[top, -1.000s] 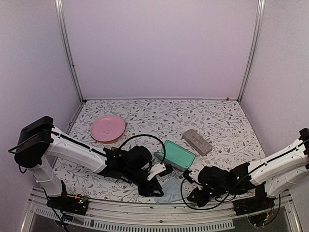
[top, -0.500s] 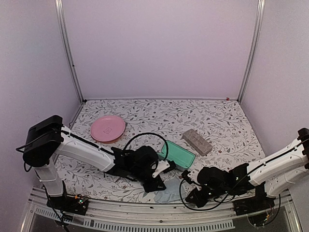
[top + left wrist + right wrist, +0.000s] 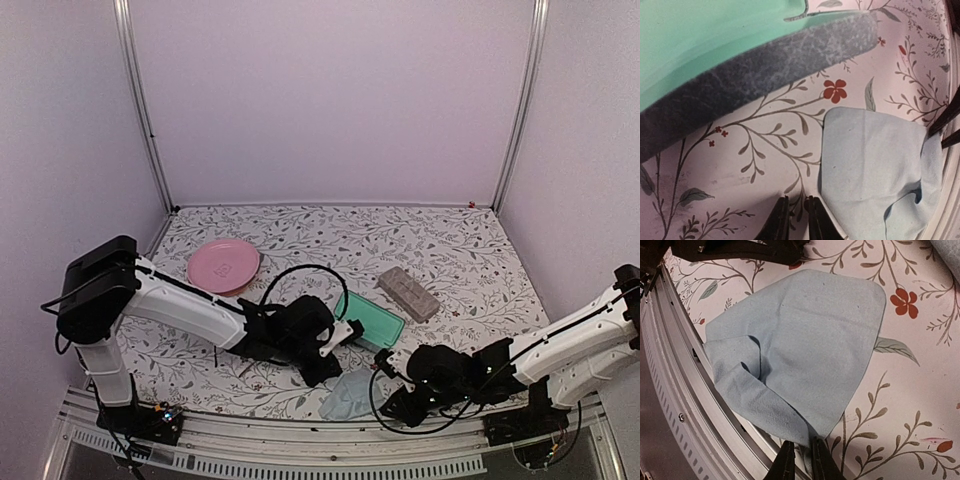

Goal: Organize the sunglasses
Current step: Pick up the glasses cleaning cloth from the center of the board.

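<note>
No sunglasses show in any view. My left gripper point(image 3: 325, 372) rests low over the table, just in front of the open blue-grey case point(image 3: 372, 320) with its teal lining. In the left wrist view the left gripper point(image 3: 795, 220) has its fingers nearly together with nothing between them, beside the corner of a pale blue cloth point(image 3: 875, 160). The case point(image 3: 765, 80) fills the top of that view. My right gripper point(image 3: 388, 403) is at the cloth's point(image 3: 348, 393) right side. In the right wrist view the right gripper point(image 3: 800, 460) is part open at a folded edge of the cloth point(image 3: 805, 340).
A pink plate point(image 3: 223, 266) sits at the left. A shut grey-brown case point(image 3: 407, 292) lies behind the open one. The metal front rail point(image 3: 670, 390) runs right under the cloth's near edge, and the rail point(image 3: 300, 440) also shows in the top view.
My left gripper has moved back, off the cloth toward the open case. My right gripper has opened slightly at the cloth's edge.
</note>
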Available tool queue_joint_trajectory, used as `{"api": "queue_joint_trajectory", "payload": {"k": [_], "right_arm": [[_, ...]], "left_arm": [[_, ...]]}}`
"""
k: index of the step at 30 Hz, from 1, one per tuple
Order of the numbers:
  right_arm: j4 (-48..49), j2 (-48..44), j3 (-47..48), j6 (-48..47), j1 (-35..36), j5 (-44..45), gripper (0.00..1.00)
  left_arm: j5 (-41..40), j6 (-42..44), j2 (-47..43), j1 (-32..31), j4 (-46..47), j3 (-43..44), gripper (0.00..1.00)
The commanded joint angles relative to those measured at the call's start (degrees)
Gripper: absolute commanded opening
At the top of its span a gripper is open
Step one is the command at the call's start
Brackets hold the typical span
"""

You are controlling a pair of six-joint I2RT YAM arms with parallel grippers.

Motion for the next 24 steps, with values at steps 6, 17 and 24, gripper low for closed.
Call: {"api": "queue_joint_trajectory", "payload": {"k": [6,17,24], "right_arm": [[1.1,0.9,0.3,-0.3,0.4,0.4,0.14],[1.8,-2.4,-2.1,0.4,0.5,-0.3,0.05],[1.7,-3.8,-3.1,1.4,0.5,0.1,0.05]], "left_arm": [[2.8,0.1,-7.1,0.4,1.3,-3.2,0.23],[22.9,3.7,-6.5,-0.1,6.9,-5.4,0.24],[25.7,6.0,-2.5,-1.2,6.4,-3.4,0.23]]}}
